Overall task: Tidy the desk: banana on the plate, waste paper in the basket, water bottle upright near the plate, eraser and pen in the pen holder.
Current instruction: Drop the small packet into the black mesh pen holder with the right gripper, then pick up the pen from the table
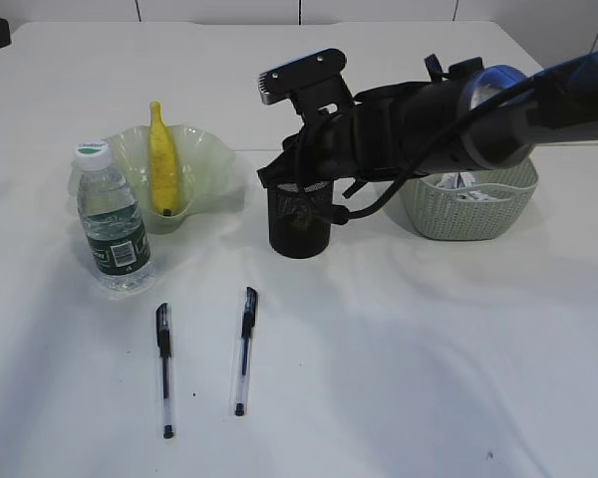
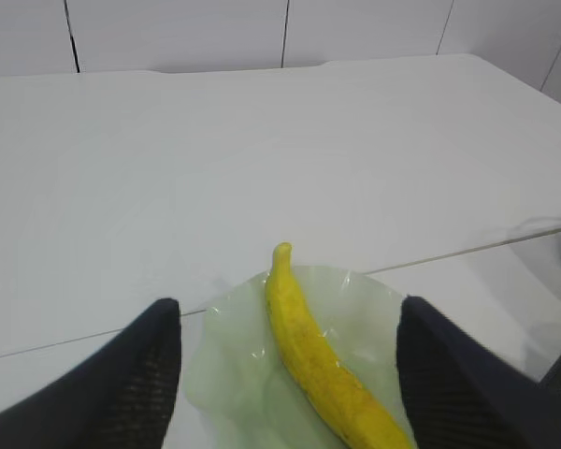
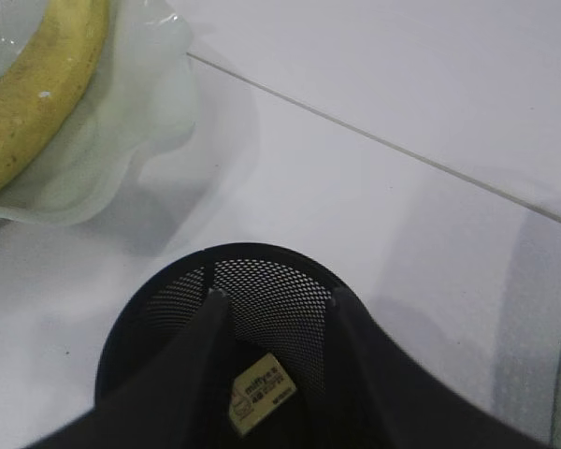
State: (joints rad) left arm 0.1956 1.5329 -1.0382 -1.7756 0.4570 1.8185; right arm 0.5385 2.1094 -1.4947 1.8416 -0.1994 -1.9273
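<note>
My right gripper (image 1: 299, 189) reaches across from the right into the top of the black mesh pen holder (image 1: 299, 231). In the right wrist view its fingers (image 3: 276, 297) are apart inside the holder (image 3: 262, 251), and a pale labelled eraser (image 3: 259, 393) lies below them. Two pens (image 1: 164, 368) (image 1: 245, 349) lie on the table in front. The yellow banana (image 1: 161, 164) lies on the green wavy plate (image 1: 214, 164). The water bottle (image 1: 112, 219) stands upright beside the plate. My left gripper (image 2: 290, 303) is open high off to the left.
A pale green woven basket (image 1: 468, 214) with white paper (image 1: 468, 184) in it stands at the right, behind my right arm. The plate's rim (image 3: 140, 122) and the banana (image 3: 37, 103) lie close to the left of the holder. A table seam runs behind the plate.
</note>
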